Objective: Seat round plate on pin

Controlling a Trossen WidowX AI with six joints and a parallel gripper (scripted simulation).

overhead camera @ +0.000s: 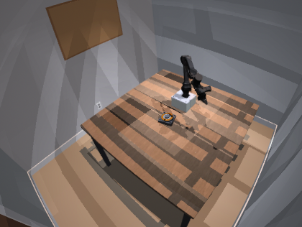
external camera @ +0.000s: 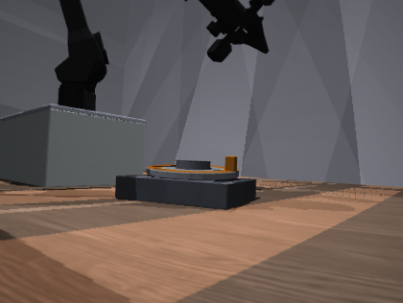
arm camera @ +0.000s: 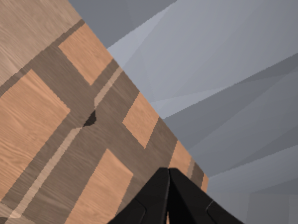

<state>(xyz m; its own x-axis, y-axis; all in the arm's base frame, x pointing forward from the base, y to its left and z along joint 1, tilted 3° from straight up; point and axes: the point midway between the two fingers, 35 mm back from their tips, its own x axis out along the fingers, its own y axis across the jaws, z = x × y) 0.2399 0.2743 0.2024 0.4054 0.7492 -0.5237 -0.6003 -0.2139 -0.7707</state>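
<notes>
The round plate (overhead camera: 166, 120) (external camera: 192, 175) has a grey rim and an orange ring and sits around the dark post (external camera: 193, 164) on the dark square base (external camera: 182, 192). In the exterior view it is slightly tilted, with a thin dark gap between its underside and the base top. Its orange tab (external camera: 231, 163) stands up at the right side of the plate. The pin and the hole cannot be seen. My gripper (overhead camera: 206, 103) (external camera: 267, 52) (arm camera: 167, 176) is shut and empty, high above the table and well away from the plate.
The arm stands on a pale box (overhead camera: 182, 102) (external camera: 96, 149), close behind the base. The wooden table (overhead camera: 151, 158) (external camera: 192, 249) carries both. The wrist view shows only the table edge, the wall and my fingers.
</notes>
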